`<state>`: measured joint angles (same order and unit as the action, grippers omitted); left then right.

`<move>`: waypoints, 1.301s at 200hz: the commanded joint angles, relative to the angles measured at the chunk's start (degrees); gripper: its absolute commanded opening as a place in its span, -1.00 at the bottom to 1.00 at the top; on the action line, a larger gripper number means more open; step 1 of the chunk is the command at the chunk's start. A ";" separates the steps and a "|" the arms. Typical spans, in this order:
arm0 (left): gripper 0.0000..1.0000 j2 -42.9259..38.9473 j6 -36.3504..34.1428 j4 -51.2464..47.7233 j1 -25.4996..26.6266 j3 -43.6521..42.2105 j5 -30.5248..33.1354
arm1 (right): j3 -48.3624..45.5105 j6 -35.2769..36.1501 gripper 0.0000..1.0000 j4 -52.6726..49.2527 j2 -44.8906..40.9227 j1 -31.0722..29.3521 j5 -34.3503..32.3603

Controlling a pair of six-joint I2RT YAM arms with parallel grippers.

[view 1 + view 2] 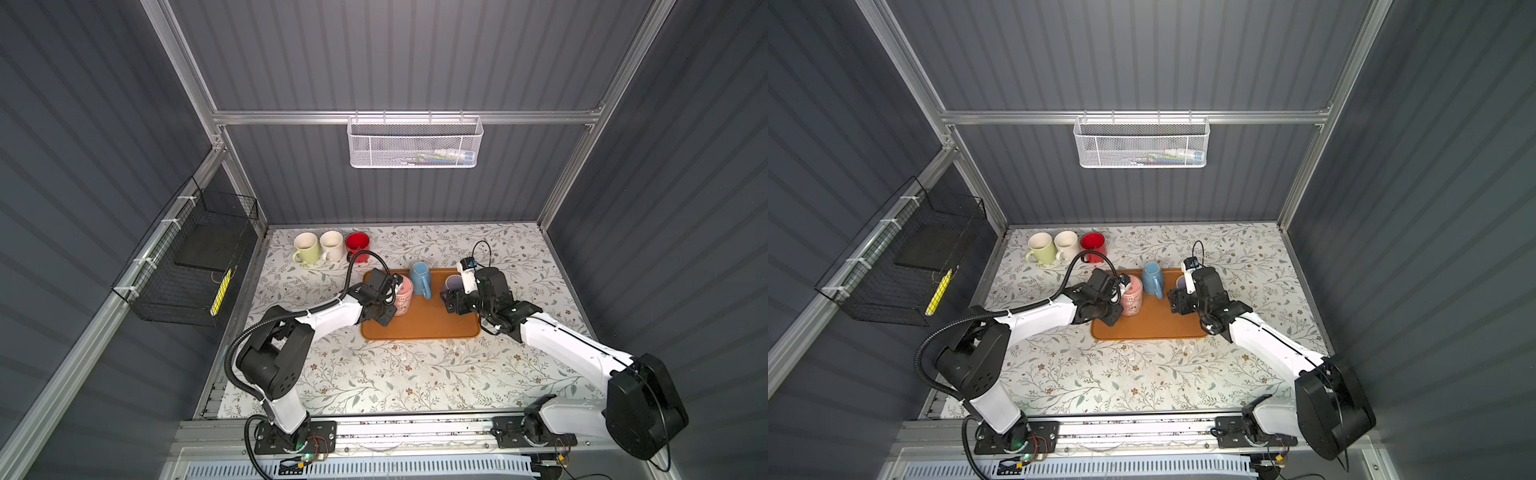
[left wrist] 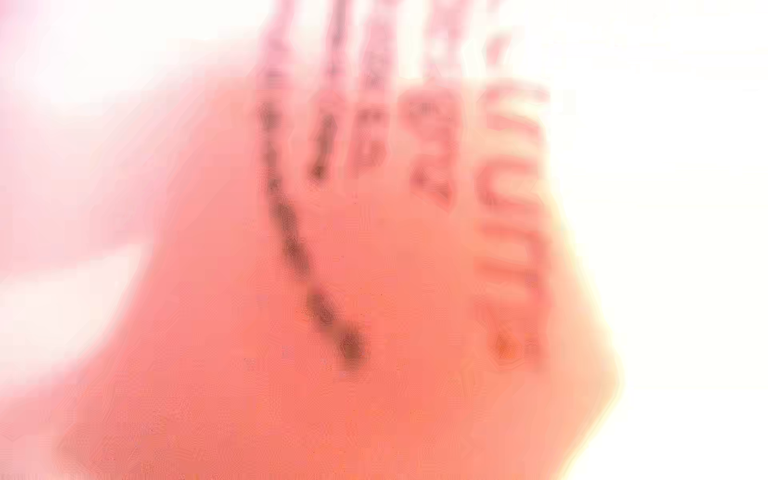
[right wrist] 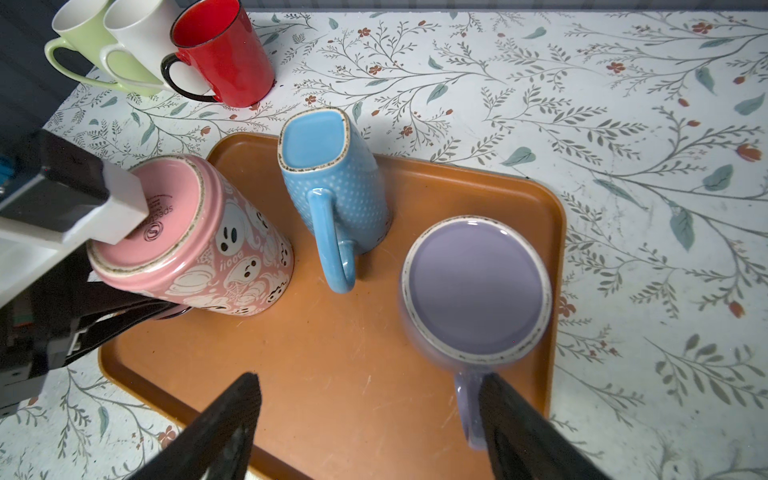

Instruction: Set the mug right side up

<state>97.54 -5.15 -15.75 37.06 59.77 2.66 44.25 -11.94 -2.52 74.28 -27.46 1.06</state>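
The left claw (image 3: 162, 309) is apparently clamping the pink mug (image 3: 232, 249), which is sitting base-up on the tray (image 3: 332, 353) right against it, so the flip is not yet begun. The right claw (image 3: 372, 380) is hanging agape, holding nothing, the upturned purple mug (image 3: 476, 291) just beyond its fingertips.

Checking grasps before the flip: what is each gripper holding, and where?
Left gripper: pink mug, low on its side, probably its hidden handle. Right gripper: nothing.
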 commanded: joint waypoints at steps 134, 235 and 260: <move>-1.00 -6.29 2.45 2.54 -2.43 7.76 -9.48 | -0.56 -0.20 0.68 0.90 -1.21 0.19 -0.89; -1.00 -11.05 7.32 6.95 -3.48 11.25 -16.85 | -7.02 -6.22 0.71 9.73 -10.71 7.29 12.95; -1.00 -12.21 9.37 8.56 -3.64 12.20 -20.22 | -9.49 -8.01 0.72 14.08 -14.07 9.51 21.34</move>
<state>89.76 1.45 -16.25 34.02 67.31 -11.68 36.67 -16.99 5.28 62.72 -19.53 11.79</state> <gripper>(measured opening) 0.187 0.859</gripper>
